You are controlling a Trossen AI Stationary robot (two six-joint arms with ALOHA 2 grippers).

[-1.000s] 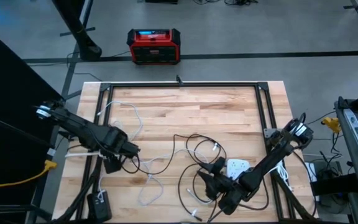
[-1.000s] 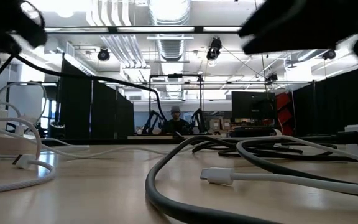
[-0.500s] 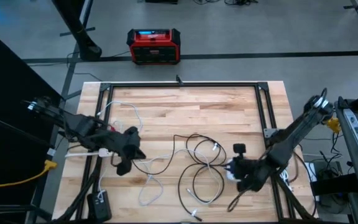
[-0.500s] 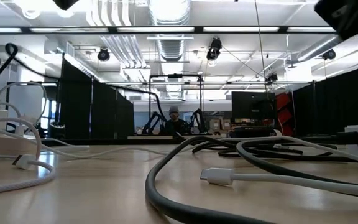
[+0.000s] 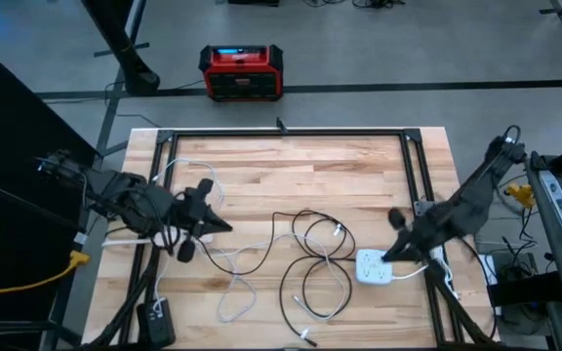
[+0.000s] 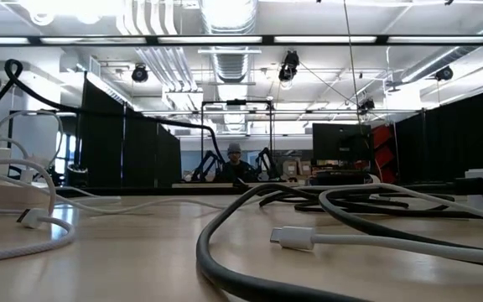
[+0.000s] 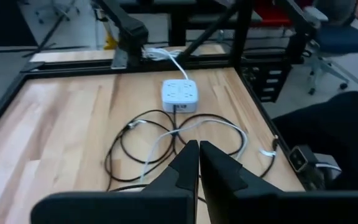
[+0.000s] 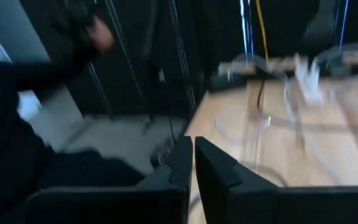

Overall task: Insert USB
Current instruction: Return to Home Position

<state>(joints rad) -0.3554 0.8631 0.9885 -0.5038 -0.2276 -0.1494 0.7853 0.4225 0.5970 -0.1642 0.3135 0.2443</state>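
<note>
A white power strip [image 5: 374, 266] lies flat on the wooden table at the near right; the left wrist view shows its sockets [image 7: 180, 95]. Black cables [image 5: 305, 255] and white cables [image 5: 232, 292] lie in loose loops across the middle. A white USB plug [image 6: 292, 238] rests on the tabletop at one cable's end. My left gripper [image 5: 220, 224] is shut above the table's left side, pointing toward the strip, with nothing in it [image 7: 198, 152]. My right gripper [image 5: 394, 220] is shut in the air above the right side, away from the strip and the cables; its fingertips [image 8: 193, 148] are together.
A black metal frame [image 5: 286, 134] runs around the tabletop. On the floor beyond the far edge stands a red box [image 5: 242, 72]. A black adapter [image 5: 156, 322] lies on the tabletop by the near left corner. A person sits far back in the room [image 6: 236, 159].
Both grippers have risen off the table and tipped from pointing down to nearly level. The right one has pulled back from the cables near the power strip toward the table's right edge. The left one has lifted and swung a little toward the far edge. Cables and strip lie unmoved.
</note>
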